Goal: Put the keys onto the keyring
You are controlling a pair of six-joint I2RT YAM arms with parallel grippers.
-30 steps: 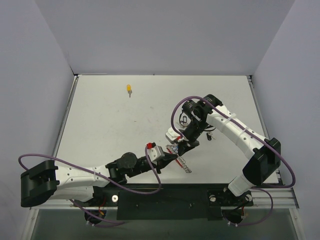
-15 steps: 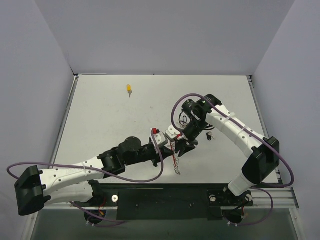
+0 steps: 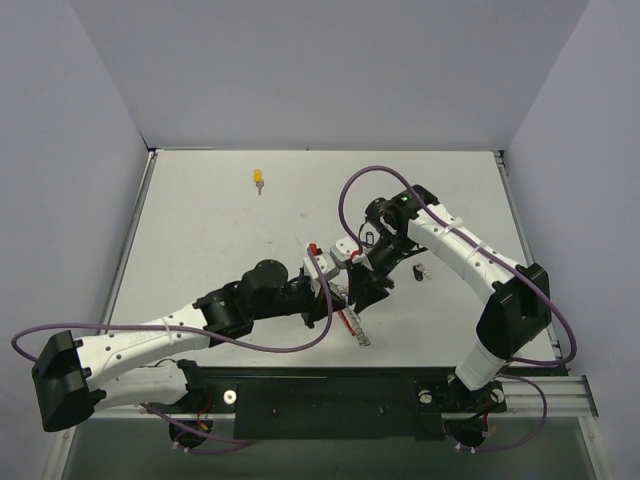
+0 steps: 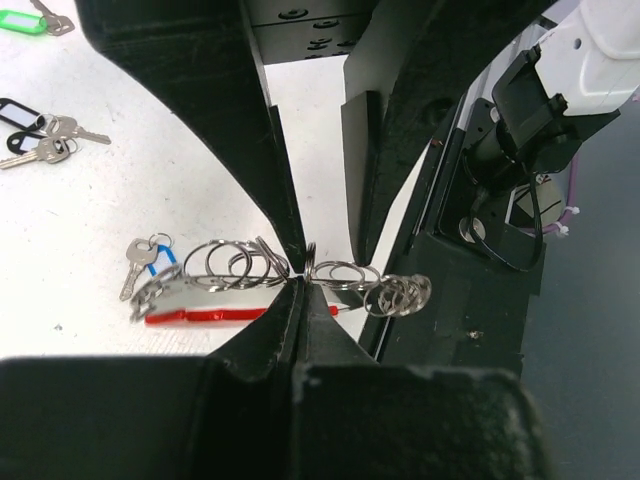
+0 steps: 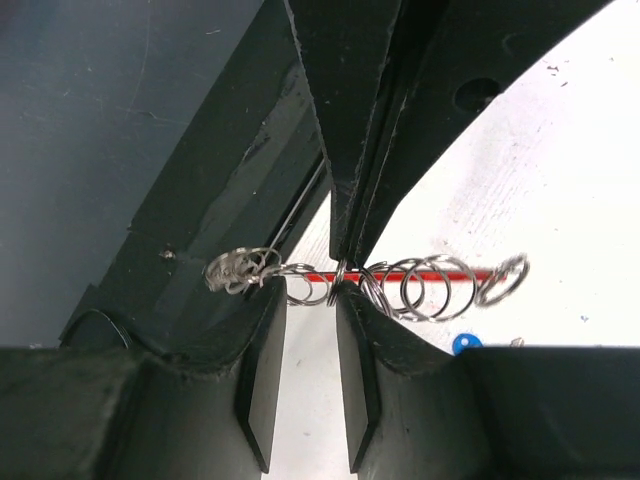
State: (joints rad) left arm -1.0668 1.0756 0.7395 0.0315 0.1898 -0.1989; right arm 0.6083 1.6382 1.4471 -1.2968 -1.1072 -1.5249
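Note:
The keyring (image 4: 215, 312) is a wire loop with a red section and several silver rings strung along it. It also shows in the right wrist view (image 5: 420, 275) and hangs below the grippers in the top view (image 3: 352, 322). My left gripper (image 4: 303, 278) is shut on one silver ring of it. My right gripper (image 5: 311, 290) is open and faces the left one tip to tip, its fingers on either side of the wire. A key with a blue tag (image 4: 148, 262) lies by the red section. Keys with black tags (image 4: 30, 130) and a green tag (image 4: 25, 20) lie farther off.
A key with a yellow tag (image 3: 258, 178) lies alone at the far left of the white table (image 3: 200, 240). A small dark key (image 3: 420, 270) lies by the right arm. Grey walls close in the table on three sides.
My left arm has turned its gripper almost in place, still holding the keyring next to the right gripper. The right gripper has shifted only slightly.

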